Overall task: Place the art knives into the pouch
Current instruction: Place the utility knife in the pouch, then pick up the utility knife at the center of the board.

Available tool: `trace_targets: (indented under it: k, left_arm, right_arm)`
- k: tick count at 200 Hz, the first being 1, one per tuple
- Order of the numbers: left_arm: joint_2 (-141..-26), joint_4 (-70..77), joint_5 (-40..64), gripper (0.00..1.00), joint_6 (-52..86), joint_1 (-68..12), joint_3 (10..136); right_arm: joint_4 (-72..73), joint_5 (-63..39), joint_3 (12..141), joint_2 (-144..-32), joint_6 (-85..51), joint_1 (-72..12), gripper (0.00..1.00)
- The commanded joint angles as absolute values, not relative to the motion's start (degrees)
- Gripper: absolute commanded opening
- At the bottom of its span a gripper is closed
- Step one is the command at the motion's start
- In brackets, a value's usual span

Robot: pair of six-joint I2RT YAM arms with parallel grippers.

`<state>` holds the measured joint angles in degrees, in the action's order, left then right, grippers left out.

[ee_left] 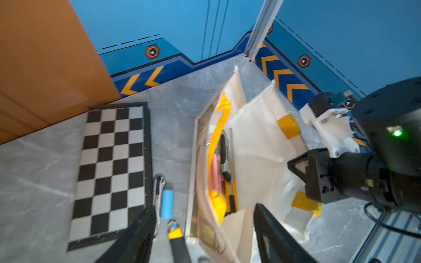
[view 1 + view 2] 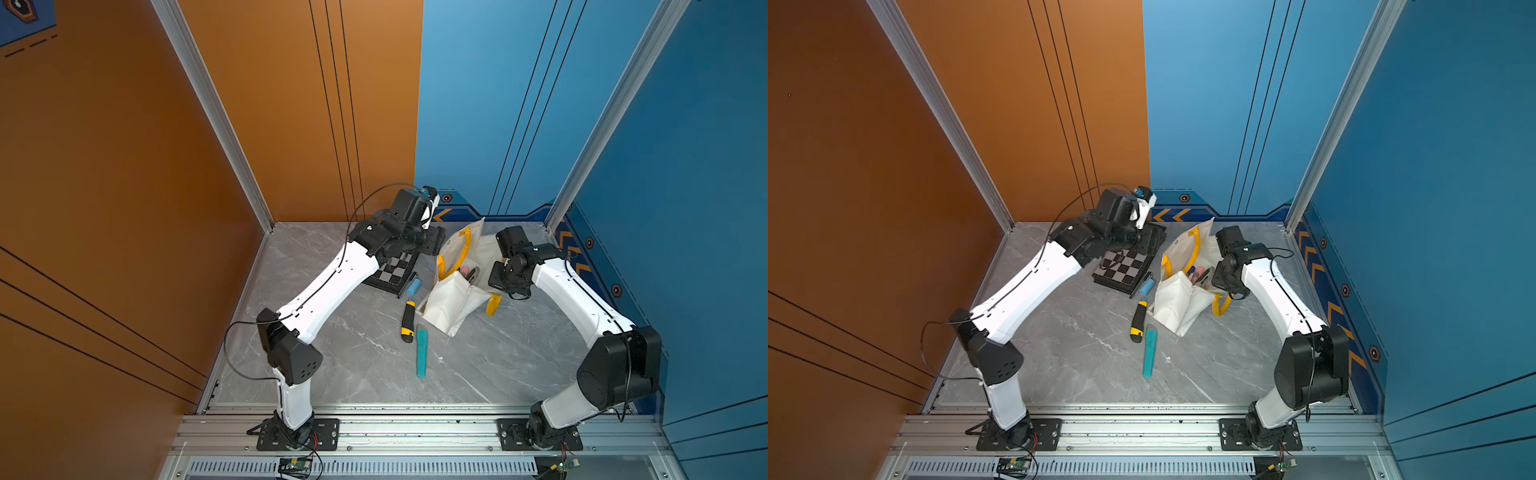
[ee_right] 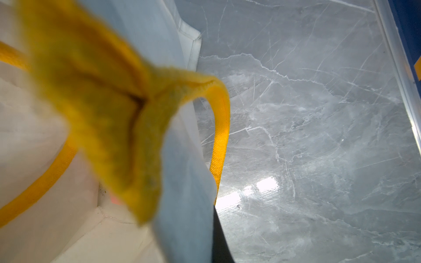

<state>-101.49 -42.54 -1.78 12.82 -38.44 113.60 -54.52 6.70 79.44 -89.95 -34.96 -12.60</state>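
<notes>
The cream-white pouch (image 2: 451,299) (image 2: 1177,299) with yellow handles stands open-mouthed at the back of the table. My right gripper (image 2: 498,276) is shut on its right rim by a yellow handle (image 3: 222,136). A black-and-yellow art knife (image 2: 407,322) (image 2: 1137,322) (image 1: 178,241) lies on the table just outside the pouch's near wall. The left gripper (image 1: 205,227) hangs open and empty above that wall, at the pouch's (image 1: 257,145) left edge. Pink, yellow and dark items lie inside the pouch; I cannot tell what they are.
A black-and-white chessboard (image 2: 395,272) (image 1: 111,164) lies left of the pouch, under my left wrist. A blue cylinder (image 2: 413,286) (image 1: 167,202) and a thin dark tool lie along its edge. A teal cutter (image 2: 422,351) lies in front of the art knife.
</notes>
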Motion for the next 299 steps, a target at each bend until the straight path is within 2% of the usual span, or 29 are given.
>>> trace_targets:
  k: [1,23,49,110,183,193,213,229,248,299]
  left_arm:
    - [-97.6,-44.6,-4.0,0.71,12.6,-35.4,100.4]
    - [-94.3,-44.7,-2.9,0.71,15.4,-34.5,85.6]
    - [-95.7,-44.6,-0.1,0.73,17.7,-36.6,78.0]
    - [-109.2,-44.5,1.6,0.78,17.3,-41.8,82.1]
    - [-118.4,-44.5,-2.1,0.77,18.7,-40.6,86.5]
    - [-119.1,-44.4,-2.4,0.73,18.7,-40.5,86.9]
    - [-119.5,-44.6,-2.4,0.44,18.7,-40.3,87.2]
    - [-118.9,-44.6,-2.4,0.32,18.8,-40.2,87.0]
    - [-116.7,-44.9,-1.9,0.26,18.2,-39.8,86.5]
    - [-100.4,-45.6,1.1,0.26,17.8,-36.6,85.2]
  right_arm:
    - [-55.3,8.8,79.7,-90.0,-35.7,-11.9,0.0]
    - [-55.4,9.4,79.6,-89.9,-35.7,-11.1,0.0]
    - [-55.6,10.1,79.6,-89.4,-35.8,-9.8,0.0]
    - [-57.4,10.8,79.3,-88.6,-35.4,-8.3,0.0]
    - [-57.9,10.7,76.8,-86.8,-34.1,-6.9,0.0]
    - [-58.0,10.8,76.6,-86.8,-33.9,-6.6,0.0]
    - [-57.9,10.7,76.5,-86.7,-33.4,-6.0,0.0]
    - [-57.9,10.6,76.6,-86.9,-33.0,-5.5,0.0]
    - [-57.8,10.3,77.1,-87.4,-32.7,-5.2,0.0]
    - [-57.3,9.8,78.9,-88.9,-32.5,-4.9,0.0]
